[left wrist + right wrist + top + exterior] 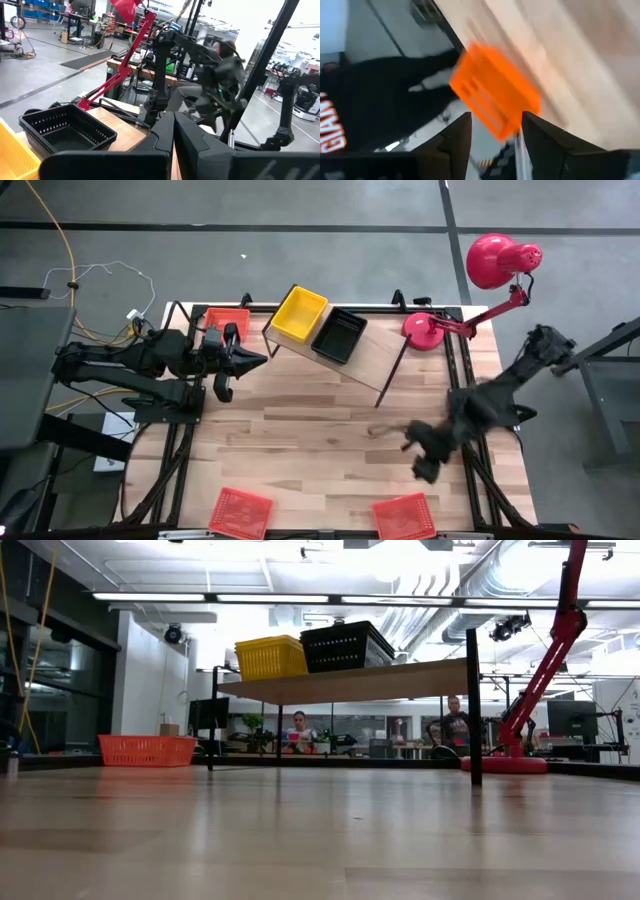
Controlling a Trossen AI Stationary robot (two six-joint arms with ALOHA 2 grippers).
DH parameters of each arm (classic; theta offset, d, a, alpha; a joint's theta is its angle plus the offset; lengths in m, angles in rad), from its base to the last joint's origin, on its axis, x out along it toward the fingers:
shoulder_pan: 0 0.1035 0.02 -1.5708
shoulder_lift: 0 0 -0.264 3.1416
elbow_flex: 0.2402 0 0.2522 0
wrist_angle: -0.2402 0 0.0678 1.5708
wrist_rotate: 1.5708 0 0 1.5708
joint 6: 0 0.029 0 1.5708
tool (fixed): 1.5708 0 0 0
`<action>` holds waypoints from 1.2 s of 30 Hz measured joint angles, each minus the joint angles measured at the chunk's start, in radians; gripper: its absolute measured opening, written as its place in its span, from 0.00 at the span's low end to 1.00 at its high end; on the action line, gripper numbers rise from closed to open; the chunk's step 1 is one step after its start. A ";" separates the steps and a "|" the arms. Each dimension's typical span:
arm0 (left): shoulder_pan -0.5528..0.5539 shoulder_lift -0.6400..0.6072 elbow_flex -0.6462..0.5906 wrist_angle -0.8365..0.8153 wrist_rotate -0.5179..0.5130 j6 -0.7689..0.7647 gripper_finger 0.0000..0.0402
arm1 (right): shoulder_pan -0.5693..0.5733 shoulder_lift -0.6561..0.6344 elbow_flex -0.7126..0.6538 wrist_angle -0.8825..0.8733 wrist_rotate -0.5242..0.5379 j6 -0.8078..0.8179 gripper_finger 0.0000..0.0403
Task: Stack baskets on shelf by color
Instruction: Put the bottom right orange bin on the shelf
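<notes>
On the wooden shelf (368, 356) at the table's far side, a yellow basket (299, 313) and a black basket (339, 335) stand side by side on their bottoms; the low view shows both on the board (400, 680). One orange basket (228, 320) rests on the table at the far left, and two more (240, 512) (405, 517) sit at the near edge. My left gripper (260, 361) hangs shut and level, left of the shelf. My right gripper (425, 463) is open, tipped down above the table just beyond the near right orange basket (495, 102), touching nothing.
A red desk lamp (495, 265) stands at the far right corner, its base (424, 330) beside the shelf's right leg. A person in a dark shirt (365, 105) stands at the table's near edge, close to the orange basket. Bare planks lie mid-table.
</notes>
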 joint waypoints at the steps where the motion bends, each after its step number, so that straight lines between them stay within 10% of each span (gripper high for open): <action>1: 0.000 0.000 0.000 0.000 -0.002 0.000 0.00 | 0.045 0.007 -0.012 0.010 0.005 0.076 0.40; 12: 0.000 0.000 0.000 0.000 -0.003 -0.003 0.00 | 0.293 0.195 -0.088 0.118 0.127 0.636 0.40; 30: 0.000 0.000 0.000 0.001 -0.005 0.000 0.00 | 0.293 0.445 -0.088 0.239 0.062 0.665 0.40; 36: 0.000 0.000 0.000 0.001 -0.028 0.000 0.00 | 0.293 0.445 -0.088 0.231 0.026 0.594 0.20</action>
